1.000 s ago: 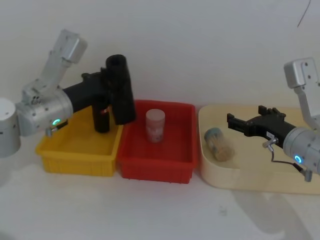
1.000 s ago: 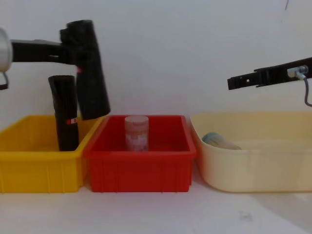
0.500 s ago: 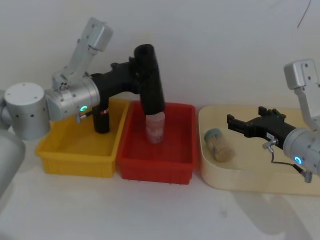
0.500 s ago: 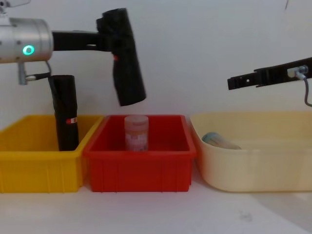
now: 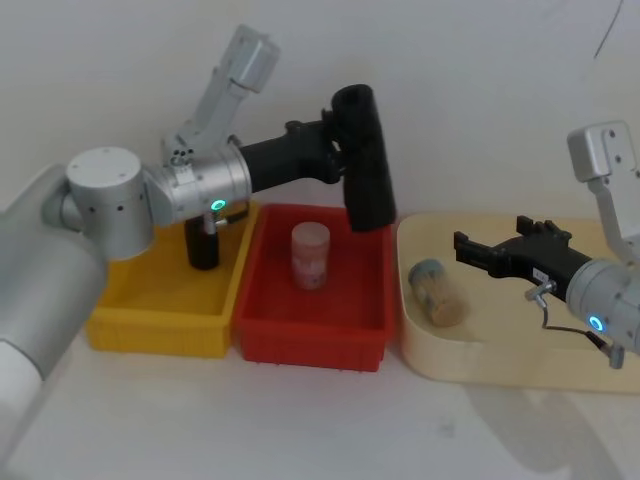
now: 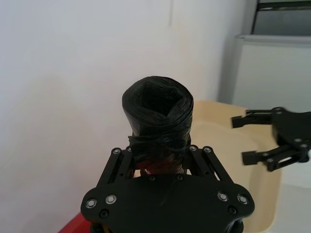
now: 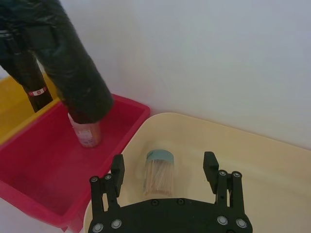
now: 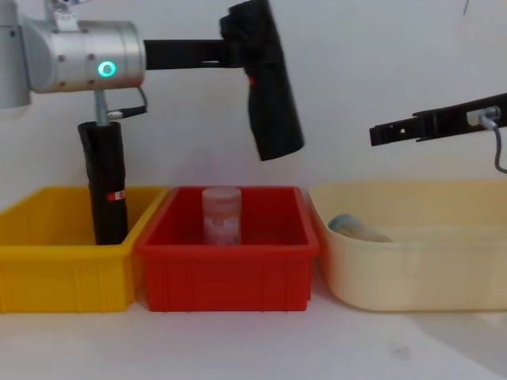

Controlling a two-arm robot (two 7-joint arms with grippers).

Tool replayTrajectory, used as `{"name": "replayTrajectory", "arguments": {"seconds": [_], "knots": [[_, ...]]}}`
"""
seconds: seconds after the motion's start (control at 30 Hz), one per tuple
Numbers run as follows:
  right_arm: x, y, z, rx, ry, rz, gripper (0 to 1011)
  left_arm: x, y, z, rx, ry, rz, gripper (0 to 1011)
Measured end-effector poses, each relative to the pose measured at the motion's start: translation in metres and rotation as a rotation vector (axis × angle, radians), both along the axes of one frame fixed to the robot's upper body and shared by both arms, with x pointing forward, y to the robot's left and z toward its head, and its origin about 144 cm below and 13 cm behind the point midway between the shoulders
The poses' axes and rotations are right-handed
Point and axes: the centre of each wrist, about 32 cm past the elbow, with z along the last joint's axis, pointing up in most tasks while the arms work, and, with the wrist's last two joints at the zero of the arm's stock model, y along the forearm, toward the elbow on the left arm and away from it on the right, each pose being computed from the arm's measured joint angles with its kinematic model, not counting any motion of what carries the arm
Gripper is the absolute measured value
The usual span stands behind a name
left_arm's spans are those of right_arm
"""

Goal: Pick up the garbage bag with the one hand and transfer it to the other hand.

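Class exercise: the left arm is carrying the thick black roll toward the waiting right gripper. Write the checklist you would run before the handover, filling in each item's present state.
1. Garbage bag clamped in left gripper: ok.
2. Bag lifted above the red bin and the jar: ok.
3. Right gripper open and unloaded: ok.
4. Bag within the right gripper's fingers: not ok, a gap remains.
5. Free length of bag below the left grip for the right gripper to take: ok.
6. Slim black roll left standing in the yellow bin: ok.
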Motion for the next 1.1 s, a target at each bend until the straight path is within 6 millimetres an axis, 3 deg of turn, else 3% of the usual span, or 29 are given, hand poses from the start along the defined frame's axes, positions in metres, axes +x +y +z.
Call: {"name": "replayTrajectory", "arguments": {"seconds": [0.33,1.1], "knots": [[-0.002,0.0,-0.001,0.004,-0.032,0.014,1000,0.011,-0.017,0.003,-0.014,0.019,-0.089,404],[-0.008,-0.004,0.002,0.019,-0.154,0.206,1000,0.018,-0.028,0.006,-0.02,0.03,-0.143,404]]}}
